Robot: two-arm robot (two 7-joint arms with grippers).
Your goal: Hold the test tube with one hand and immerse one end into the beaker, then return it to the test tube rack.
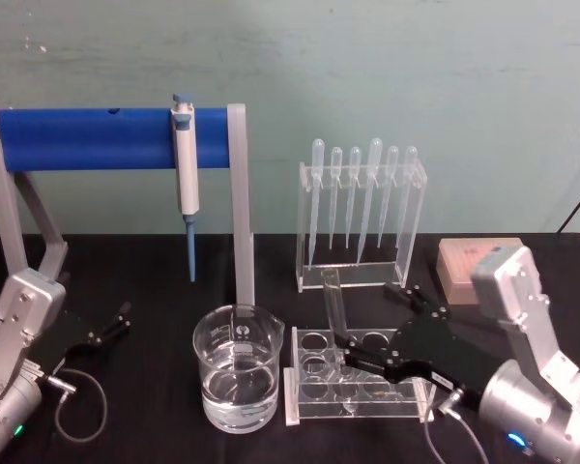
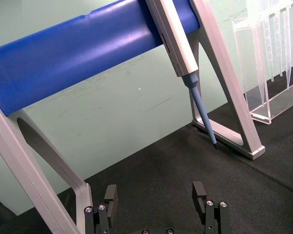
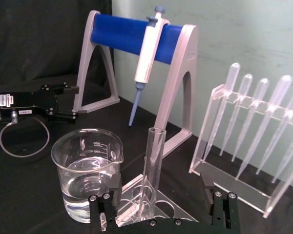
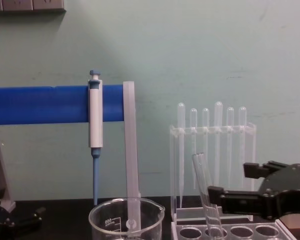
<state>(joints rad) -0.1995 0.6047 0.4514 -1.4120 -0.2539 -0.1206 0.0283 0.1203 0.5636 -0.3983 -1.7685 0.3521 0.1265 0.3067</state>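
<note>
The test tube (image 1: 334, 307) is clear glass and leans in a hole of a clear rack (image 1: 411, 398) at centre right. My right gripper (image 1: 367, 314) is open, its fingertips just short of the tube and neither touching it. In the right wrist view the test tube (image 3: 153, 165) rises beyond the spread fingers (image 3: 114, 184). From the chest view, the test tube (image 4: 203, 187) tilts just left of the right gripper (image 4: 228, 181). The beaker (image 1: 237, 372), holding some water, stands left of the rack. My left gripper (image 1: 124, 321) is held open above the table at far left.
A blue-and-white pipettor (image 1: 186, 174) hangs from a blue bar on a grey stand (image 1: 240, 208) behind the beaker. A clear stand of several plastic pipettes (image 1: 362, 217) is behind the rack. A tan box (image 1: 464, 266) sits at back right.
</note>
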